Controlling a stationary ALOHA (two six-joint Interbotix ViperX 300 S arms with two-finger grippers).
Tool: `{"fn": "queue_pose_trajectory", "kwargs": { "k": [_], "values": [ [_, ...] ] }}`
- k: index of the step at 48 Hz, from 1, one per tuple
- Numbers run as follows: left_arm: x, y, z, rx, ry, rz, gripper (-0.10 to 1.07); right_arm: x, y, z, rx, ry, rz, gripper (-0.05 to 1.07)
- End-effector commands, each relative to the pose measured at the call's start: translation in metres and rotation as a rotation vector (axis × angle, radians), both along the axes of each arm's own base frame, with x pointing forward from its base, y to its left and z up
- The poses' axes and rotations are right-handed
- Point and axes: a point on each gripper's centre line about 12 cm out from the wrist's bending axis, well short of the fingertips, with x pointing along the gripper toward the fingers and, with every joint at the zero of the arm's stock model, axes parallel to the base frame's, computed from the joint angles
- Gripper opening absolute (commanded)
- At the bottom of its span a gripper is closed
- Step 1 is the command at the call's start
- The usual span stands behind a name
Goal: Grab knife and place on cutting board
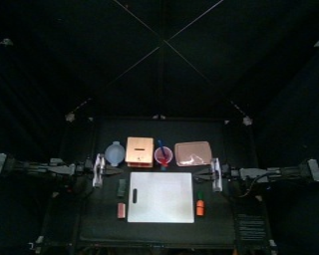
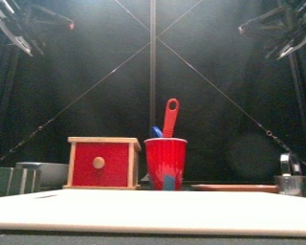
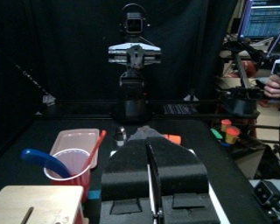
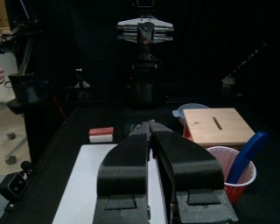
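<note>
Both claws, left and right, sat clenched and empty on either side of the cutting board; the slender knife could slip a careless pinch.

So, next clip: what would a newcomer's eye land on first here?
Seen from above, the large white cutting board at the table's front middle stands out against all the black, with nothing lying on it. From the front, the red cup holding a red utensil and the red-fronted wooden box beside it draw the eye. Both arms rest at the sides, left hand and right hand shut.
</note>
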Motion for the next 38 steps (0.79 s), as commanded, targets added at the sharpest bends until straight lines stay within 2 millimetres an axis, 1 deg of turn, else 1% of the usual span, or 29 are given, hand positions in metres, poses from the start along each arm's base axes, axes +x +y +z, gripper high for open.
{"fn": "queue_pose_trajectory", "kwargs": {
  "k": [1, 4, 8, 20, 27, 33, 38],
  "values": [
    [0.008, 0.001, -0.007, -0.011, 0.029, 0.006, -0.05, 0.004, -0.002, 0.003, 0.005, -0.005, -0.010, -0.02],
    [0.014, 0.001, -0.015, -0.016, 0.064, 0.005, -0.06, 0.009, -0.004, 0.002, 0.008, 0.009, -0.017, 0.02],
    [0.023, 0.000, -0.025, -0.022, 0.115, 0.004, -0.04, 0.019, -0.009, -0.002, 0.013, 0.044, -0.040, 0.05],
    [0.048, -0.001, -0.052, -0.045, 0.224, 0.008, 0.01, 0.069, -0.030, -0.010, 0.030, 0.155, -0.114, 0.06],
    [0.057, -0.001, -0.071, -0.066, 0.286, 0.016, 0.03, 0.097, -0.041, -0.011, 0.032, 0.192, -0.139, 0.10],
    [0.063, -0.001, -0.084, -0.076, 0.329, 0.020, 0.06, 0.114, -0.049, -0.015, 0.035, 0.219, -0.157, 0.24],
    [0.067, -0.002, -0.091, -0.084, 0.355, 0.022, 0.09, 0.123, -0.053, -0.019, 0.036, 0.237, -0.166, 0.43]
  ]
}}
